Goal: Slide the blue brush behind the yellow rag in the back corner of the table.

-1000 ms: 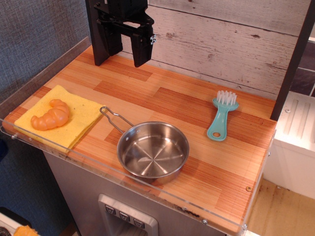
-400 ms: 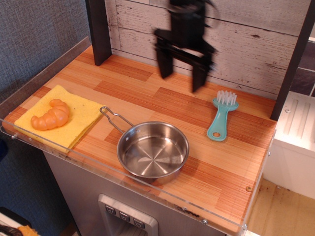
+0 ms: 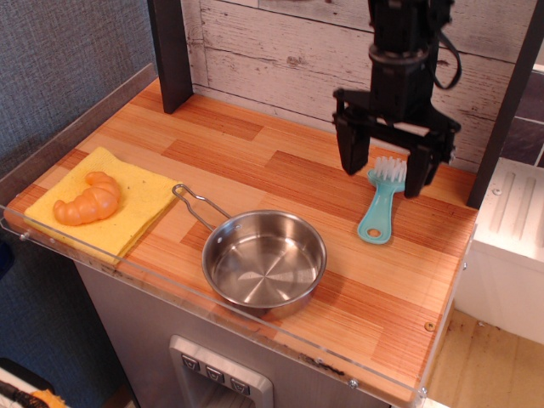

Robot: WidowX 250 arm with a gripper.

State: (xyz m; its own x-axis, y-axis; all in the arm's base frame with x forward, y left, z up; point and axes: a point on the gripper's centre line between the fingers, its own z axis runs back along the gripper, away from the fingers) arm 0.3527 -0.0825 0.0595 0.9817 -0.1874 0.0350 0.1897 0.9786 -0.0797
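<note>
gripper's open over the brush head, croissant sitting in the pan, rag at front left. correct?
Not quite: the croissant lies on the yellow rag, not in the pan, which is empty in the observation.image view. The rest holds: the gripper is open, its fingers straddling the bristle end of the blue brush, and the rag sits at the table's front left.

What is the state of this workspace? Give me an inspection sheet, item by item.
Surface: wood-plank table, clear acrylic rim along its edges.
Job's things: blue brush lying flat at right, bristles toward the wall; yellow rag at front left corner.
Clutter: croissant toy on the rag; steel pan at centre front.
Grippers: pincer open, its fingers either side of the brush head.
Cables: black cable on the arm.
Surroundings: plank wall, dark post.
</note>
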